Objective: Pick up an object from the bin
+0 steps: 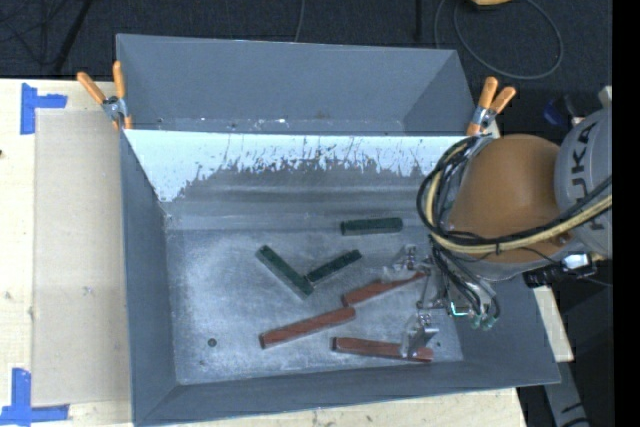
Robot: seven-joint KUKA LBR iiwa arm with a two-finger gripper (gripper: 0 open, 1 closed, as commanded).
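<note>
The reddish-brown bar (pixel 383 291) lying right of centre on the bin's floor is a flat, narrow strip. It looks stiff and light, probably wood or plastic, and not fragile, though being so thin and flat against the metal it may be hard to get under. The best hold is probably across its narrow width, near the right end or the middle. Its long axis runs from lower left to upper right at a shallow tilt, and its right end passes under the gripper (pixel 415 303). The jaws stand apart and hold nothing, one tip just above that end and the other below it, close to the right end of a second reddish-brown bar (pixel 378 348), which lies nearly level by the front wall. A third reddish-brown bar (pixel 306 327) lies to the left, and three dark green bars (pixel 333 265) farther back, loosely scattered across the grey bin (pixel 290 95).
</note>
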